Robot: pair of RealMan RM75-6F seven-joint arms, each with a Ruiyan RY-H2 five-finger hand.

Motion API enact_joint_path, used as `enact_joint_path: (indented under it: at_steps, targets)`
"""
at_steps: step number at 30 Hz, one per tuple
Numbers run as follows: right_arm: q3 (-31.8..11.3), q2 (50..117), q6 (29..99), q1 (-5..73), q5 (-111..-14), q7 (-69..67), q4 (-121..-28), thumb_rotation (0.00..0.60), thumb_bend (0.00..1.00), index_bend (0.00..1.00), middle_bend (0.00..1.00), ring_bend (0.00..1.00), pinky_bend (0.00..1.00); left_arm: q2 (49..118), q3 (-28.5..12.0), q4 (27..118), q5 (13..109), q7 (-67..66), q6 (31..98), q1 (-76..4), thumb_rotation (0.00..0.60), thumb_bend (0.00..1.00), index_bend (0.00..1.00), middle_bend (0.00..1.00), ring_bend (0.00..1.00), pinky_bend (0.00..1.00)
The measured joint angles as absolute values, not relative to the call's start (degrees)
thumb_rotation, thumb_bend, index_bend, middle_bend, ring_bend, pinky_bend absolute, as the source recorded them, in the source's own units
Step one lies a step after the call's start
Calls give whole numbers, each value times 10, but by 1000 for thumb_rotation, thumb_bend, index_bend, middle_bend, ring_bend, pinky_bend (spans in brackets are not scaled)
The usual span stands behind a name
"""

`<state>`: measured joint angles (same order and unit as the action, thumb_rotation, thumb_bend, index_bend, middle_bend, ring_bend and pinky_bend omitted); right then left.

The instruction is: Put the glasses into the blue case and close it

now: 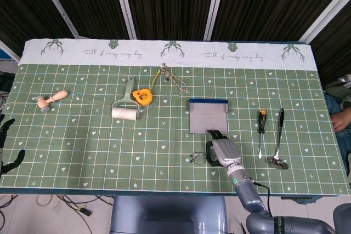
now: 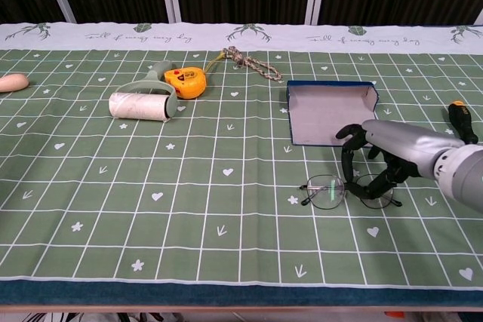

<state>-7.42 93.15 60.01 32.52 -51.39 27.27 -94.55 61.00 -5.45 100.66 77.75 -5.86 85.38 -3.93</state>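
Robot hand on the right (image 2: 376,157) reaches down over the glasses (image 2: 346,191), with its dark fingers (image 2: 348,162) curled around the right lens. It looks like the fingers touch the frame, but the pictures do not show for sure if they grip it or only rest on it. The left robot hand (image 1: 6,141) hangs above the left edge of the desk (image 1: 82,146), with its fingers apart and nothing in it.

The glasses lie flat on the desk, just in front of the blue case (image 2: 332,113). The case is open and has nothing in it.

Things could go wrong from here. The glasses are thin wire with round, clear lenses. They look light and slippery, so they may slide away on the cloth when the fingers squeeze. A hard squeeze could bend the thin frame or smudge a lens. If the robot hand holds only one lens, the other side may hang down and bump the wall of the case on the way in.

The case is a low box, blue outside and pale inside, with a stiff rim. It is light too, so a bump could push it back. The cloth is green with white lines and small hearts. It looks soft and could wrinkle under the fingers.
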Motion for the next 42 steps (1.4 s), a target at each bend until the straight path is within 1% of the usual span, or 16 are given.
enact_joint_path:
  at_steps: [8, 15, 20, 24, 32, 42]
  targets:
    - [-73, 929, 598, 327, -511, 271, -947, 600, 484, 611, 122, 81, 230, 610, -55, 1007, 777, -60, 854, -39, 600, 315, 97, 0, 0, 0]
    - [-73, 925, 597, 329, -510, 268, -950, 600, 527, 623, 122, 81, 230, 611, -55, 1007, 778, -60, 855, -39, 600, 315, 97, 0, 0, 0]
    - [-81, 915, 594, 333, -514, 259, -956, 600, 531, 623, 122, 81, 230, 610, -54, 1008, 779, -59, 856, -39, 600, 315, 97, 0, 0, 0]
    - [-88, 899, 578, 342, -516, 255, -955, 600, 530, 622, 122, 80, 230, 609, -55, 1009, 779, -59, 856, -39, 600, 315, 97, 0, 0, 0]
    - [-119, 872, 556, 374, -523, 255, -924, 600, 529, 627, 122, 72, 198, 610, -53, 1005, 784, -60, 857, -39, 600, 315, 97, 0, 0, 0]
    - [-154, 877, 540, 403, -551, 209, -839, 600, 523, 634, 118, 68, 194, 611, -53, 1005, 784, -62, 859, -39, 600, 315, 97, 0, 0, 0]
